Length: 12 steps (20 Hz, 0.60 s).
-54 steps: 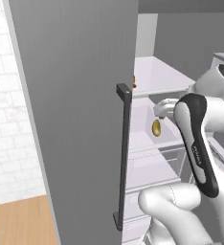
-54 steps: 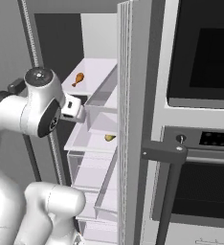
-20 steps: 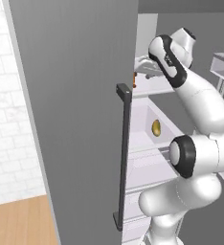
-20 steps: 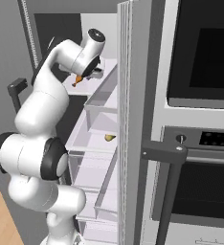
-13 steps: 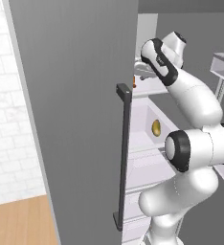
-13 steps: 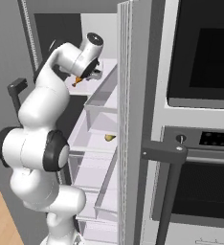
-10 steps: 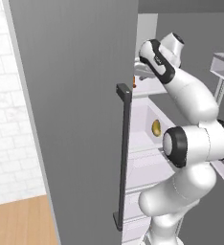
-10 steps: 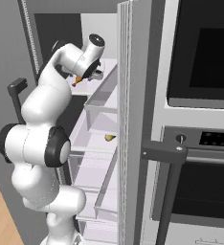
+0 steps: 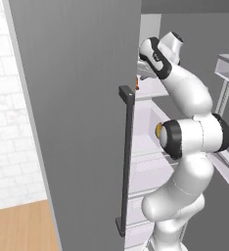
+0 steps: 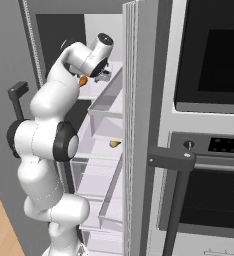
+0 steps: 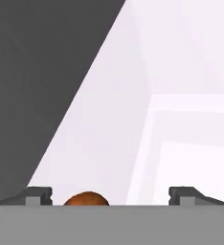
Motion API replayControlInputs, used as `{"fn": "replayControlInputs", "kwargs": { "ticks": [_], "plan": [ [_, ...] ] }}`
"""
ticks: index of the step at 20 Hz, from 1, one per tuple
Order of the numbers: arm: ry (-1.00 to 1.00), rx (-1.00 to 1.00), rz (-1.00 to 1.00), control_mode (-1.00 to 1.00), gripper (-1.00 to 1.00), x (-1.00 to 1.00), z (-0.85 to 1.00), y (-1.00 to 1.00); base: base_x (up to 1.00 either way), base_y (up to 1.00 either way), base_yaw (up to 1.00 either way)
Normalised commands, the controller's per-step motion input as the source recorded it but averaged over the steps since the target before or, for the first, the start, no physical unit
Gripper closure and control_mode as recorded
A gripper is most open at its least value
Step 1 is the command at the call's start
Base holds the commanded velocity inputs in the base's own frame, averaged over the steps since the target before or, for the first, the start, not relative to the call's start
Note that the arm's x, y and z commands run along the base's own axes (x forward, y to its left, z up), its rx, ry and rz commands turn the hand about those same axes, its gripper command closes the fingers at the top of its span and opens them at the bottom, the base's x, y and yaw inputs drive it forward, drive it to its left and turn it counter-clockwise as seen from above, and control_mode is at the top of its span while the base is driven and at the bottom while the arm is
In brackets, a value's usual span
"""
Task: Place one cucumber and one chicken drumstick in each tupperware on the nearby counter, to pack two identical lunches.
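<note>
An orange-brown chicken drumstick lies on the upper shelf of the open fridge. From the left base view just a sliver of this chicken drumstick peeks past the door edge. My gripper reaches onto that shelf, right at the drumstick. In the hand view the gripper is open, and the rounded top of the drumstick rises between its fingertips, nearer the left one. The cucumber, the tupperware and the counter are out of view.
The grey fridge door with its dark handle stands close on the left. A small golden-yellow piece lies on a lower shelf. Door bins and clear drawers flank the arm. An oven fills the right.
The arm has pushed the hand slightly deeper onto the upper shelf, closer over the drumstick. The drumstick has not moved.
</note>
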Motion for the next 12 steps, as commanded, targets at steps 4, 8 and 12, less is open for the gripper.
{"fn": "replayControlInputs", "kwargs": {
  "ticks": [4, 8, 12],
  "plan": [
    [0.10, 0.02, 0.00, -1.00, -1.00, -0.29, -0.20, 0.05, 0.00, 0.00, 0.00],
    [0.01, -0.06, 0.00, -1.00, -1.00, -0.22, -0.19, 0.37, 0.00, 0.00, 0.00],
    [-0.03, -0.05, 0.00, -1.00, -1.00, -0.09, -0.22, 0.14, 0.00, 0.00, 0.00]
  ]
}}
